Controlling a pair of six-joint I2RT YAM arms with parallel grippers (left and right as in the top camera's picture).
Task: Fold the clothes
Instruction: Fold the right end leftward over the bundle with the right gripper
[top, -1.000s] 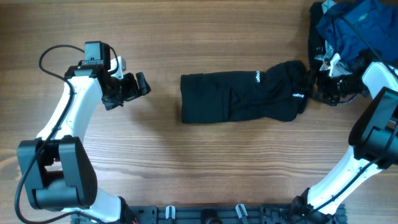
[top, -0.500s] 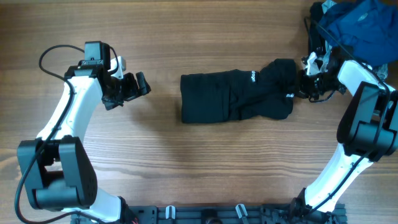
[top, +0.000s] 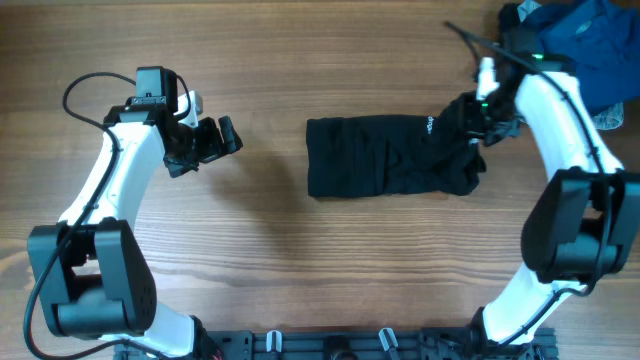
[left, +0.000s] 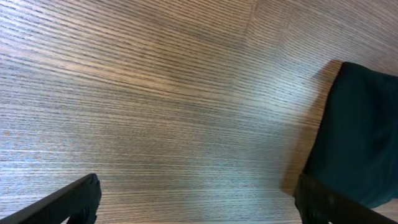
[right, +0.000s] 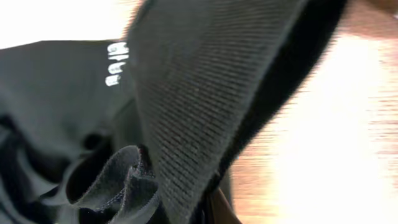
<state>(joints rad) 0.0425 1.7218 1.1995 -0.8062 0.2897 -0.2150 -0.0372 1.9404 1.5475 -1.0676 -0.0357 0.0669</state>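
The right pincer has just closed on one end of the black garment, lifting it: folding begins. The garment lies on the tabletop, well apart from the wide-open left pincer.

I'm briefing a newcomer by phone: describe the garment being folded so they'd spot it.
On the wooden table, at its middle, a black garment lies bunched, its right end pinched by the right tool. Unlike the bright blue garment heaped in the corner, it is black with small white lettering.
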